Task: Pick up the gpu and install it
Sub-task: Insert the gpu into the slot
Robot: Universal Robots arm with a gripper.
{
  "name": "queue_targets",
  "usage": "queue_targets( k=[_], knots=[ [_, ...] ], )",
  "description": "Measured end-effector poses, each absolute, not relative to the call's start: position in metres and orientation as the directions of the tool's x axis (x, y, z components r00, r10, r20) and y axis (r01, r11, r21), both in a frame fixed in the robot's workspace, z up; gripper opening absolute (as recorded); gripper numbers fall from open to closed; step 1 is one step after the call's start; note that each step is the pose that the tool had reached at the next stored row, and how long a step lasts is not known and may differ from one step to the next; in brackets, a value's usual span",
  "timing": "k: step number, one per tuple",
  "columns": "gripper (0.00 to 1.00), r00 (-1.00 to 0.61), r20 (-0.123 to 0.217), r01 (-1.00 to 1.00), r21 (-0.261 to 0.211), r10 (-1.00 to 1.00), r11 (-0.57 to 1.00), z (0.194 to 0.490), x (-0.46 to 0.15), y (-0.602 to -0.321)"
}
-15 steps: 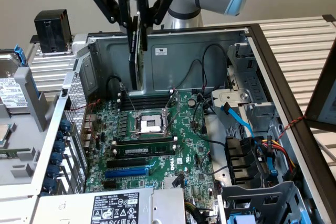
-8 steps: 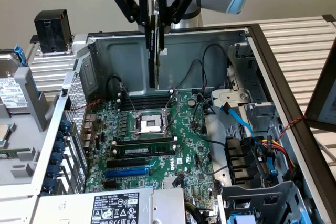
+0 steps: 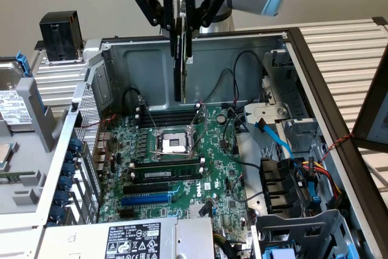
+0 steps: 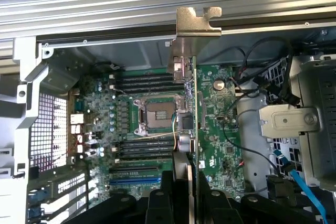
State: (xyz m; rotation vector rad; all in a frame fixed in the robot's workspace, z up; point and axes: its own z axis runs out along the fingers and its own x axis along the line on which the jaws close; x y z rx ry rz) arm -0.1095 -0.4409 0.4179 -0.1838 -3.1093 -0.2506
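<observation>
now the gpu [image 3: 179,71] hangs edge-on straight below the gripper [image 3: 182,25], its long axis vertical in the exterior view, over the motherboard [image 3: 182,168] and seated in no slot; the jaws are drawn in narrow, pinching the card's upper end by its two faces; in the wrist view the silver bracket [image 4: 197,22] lies at the end far from the fingers [image 4: 157,205]; the blue slot [image 3: 145,199] is unfilled.

A ribbed metal table [image 3: 339,47] is seen under an open computer case [image 3: 151,65], which is laid flat on it. A black block [image 3: 60,34] is set beside the case's far corner, at the exterior view's left.
</observation>
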Motion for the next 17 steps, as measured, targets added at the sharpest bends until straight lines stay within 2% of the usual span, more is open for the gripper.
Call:
queue_targets(
  k=[10, 17],
  knots=[
    [0.28, -0.994, 0.026, 0.111, 0.159, 0.108, 0.981, 0.4176, -0.1094, -0.4404],
    [0.28, -1.0, 0.025, -0.014, 0.159, -0.018, 0.987, 0.4163, -0.1095, -0.4405]
  ],
)
